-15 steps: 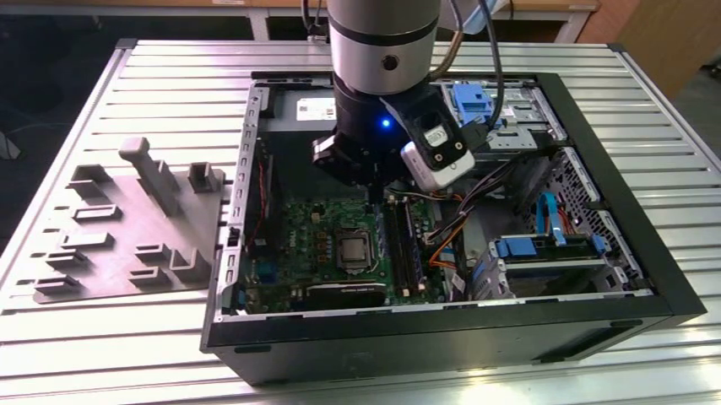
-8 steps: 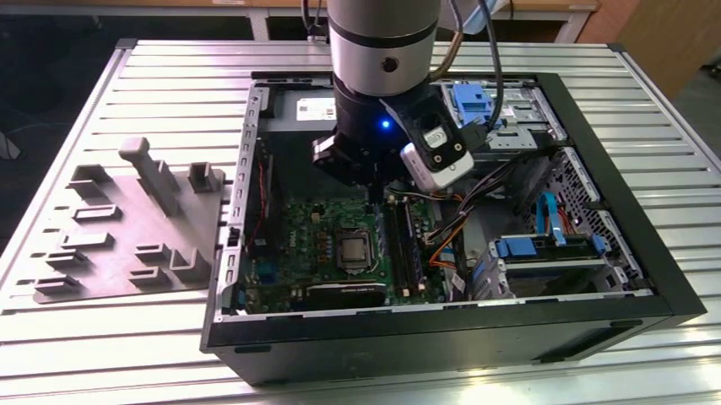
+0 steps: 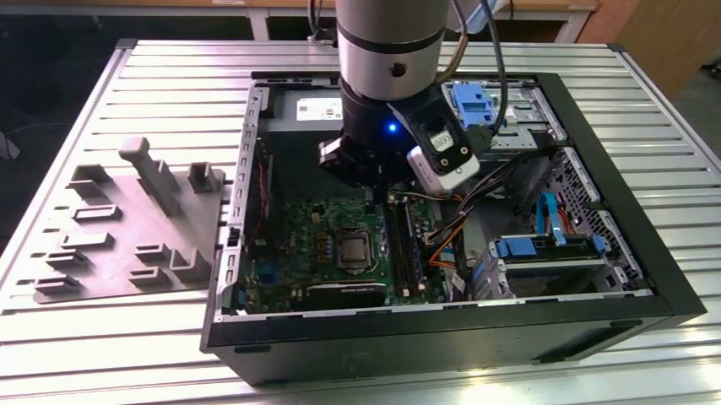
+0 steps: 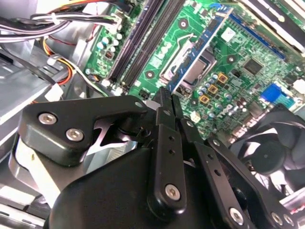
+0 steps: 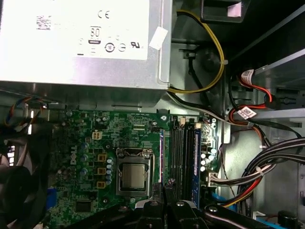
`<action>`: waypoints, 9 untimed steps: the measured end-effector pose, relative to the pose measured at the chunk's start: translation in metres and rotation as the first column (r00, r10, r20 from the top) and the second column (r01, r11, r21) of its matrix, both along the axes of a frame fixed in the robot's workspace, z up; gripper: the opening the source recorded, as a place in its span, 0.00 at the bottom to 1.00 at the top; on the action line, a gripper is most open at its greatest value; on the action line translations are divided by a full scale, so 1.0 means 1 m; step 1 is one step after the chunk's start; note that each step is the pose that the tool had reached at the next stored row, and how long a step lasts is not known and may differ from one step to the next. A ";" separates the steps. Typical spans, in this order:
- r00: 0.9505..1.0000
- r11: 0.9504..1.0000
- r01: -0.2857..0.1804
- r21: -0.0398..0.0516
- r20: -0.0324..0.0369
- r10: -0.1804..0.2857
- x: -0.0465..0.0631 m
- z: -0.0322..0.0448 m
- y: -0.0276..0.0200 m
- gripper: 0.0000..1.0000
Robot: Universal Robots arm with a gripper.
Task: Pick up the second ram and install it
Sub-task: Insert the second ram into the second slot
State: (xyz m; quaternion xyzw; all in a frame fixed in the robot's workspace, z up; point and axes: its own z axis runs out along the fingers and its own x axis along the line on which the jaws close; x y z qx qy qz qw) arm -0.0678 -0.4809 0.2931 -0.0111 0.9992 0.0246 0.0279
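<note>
The end effector (image 4: 169,97) is hanging inside the open computer case (image 3: 451,327), its two fingers (image 4: 163,114) lying closed on the end of a thin RAM stick. Just beneath and ahead of the fingertips, the second ram (image 5: 177,148) is held edge-up above the motherboard, not yet in a memory slot. It is the dark stick nearest the CPU socket (image 5: 134,174), and another dark stick is sitting beyond the empty slots on the side away from the socket. On one side of the end effector a black cooling fan (image 4: 269,152) is crowding close. On the other, a bundle of black, red and yellow cables (image 5: 281,155) is running near the outermost slot, leaving only a narrow lane. Beyond the far ends of the slots the grey power supply (image 5: 81,57) is walling off the board. Overhead the case is lying open. At the exterior view's left of the end effector, well apart and outside the case wall, a grey moulded fixture (image 3: 124,245) is resting on the slatted table (image 3: 96,337).
</note>
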 end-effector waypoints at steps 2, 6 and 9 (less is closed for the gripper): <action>1.000 1.000 0.000 0.000 0.000 0.000 0.004 -0.0012 0.0000 0.13; 1.000 1.000 0.000 0.000 0.000 0.000 0.012 -0.0033 0.0000 0.13; 1.000 1.000 0.000 0.000 0.000 0.000 0.018 -0.0053 0.0000 0.13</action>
